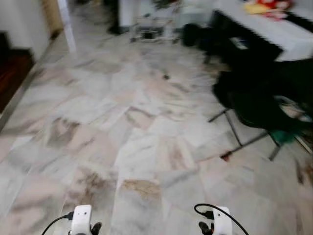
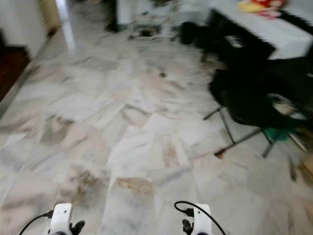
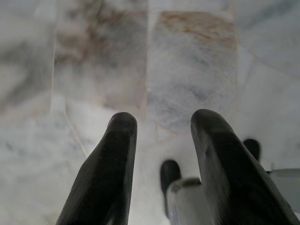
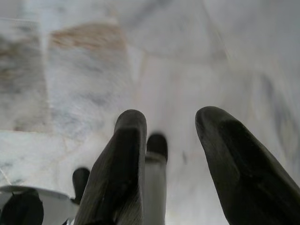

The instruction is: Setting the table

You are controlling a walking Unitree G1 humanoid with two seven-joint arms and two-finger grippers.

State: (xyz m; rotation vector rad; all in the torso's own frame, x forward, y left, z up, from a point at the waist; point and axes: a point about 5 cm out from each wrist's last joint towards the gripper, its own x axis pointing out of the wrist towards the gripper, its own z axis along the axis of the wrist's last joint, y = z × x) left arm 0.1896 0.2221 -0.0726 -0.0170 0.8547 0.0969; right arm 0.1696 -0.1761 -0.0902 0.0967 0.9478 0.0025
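Nearest, at the bottom edge of the head views: 2 white wrists with black cables, left end effector (image 3: 159,140) and right end effector (image 4: 171,136) both hanging low over the floor (image 1: 146,147), each with its 2 black fingers (image 3: 110,173) spread apart and gripping nothing. Below them in the wrist views, grey-white marble tiles with a brown-stained patch (image 1: 141,188), plus the opposite arm's white wrist and dark fingertips. Farther out, open marble floor, blurred, veined in pink, grey and brown, with a small dark speck (image 1: 166,77) lying on it well ahead. On the robot's right, past the middle distance, a dark chair (image 1: 254,105), on thin metal legs with a reddish foot, something green (image 1: 283,135) at its lower edge. Beyond the chair, at upper right, a table (image 1: 283,32) under a white cloth, with a blurred yellow and red heap (image 1: 266,7) on its far end; too blurred to name. At far left, a dark wooden step (image 1: 12,73) beside a pale wall. At the far end, a low metal rack (image 1: 149,30) and dark shapes, indistinct.
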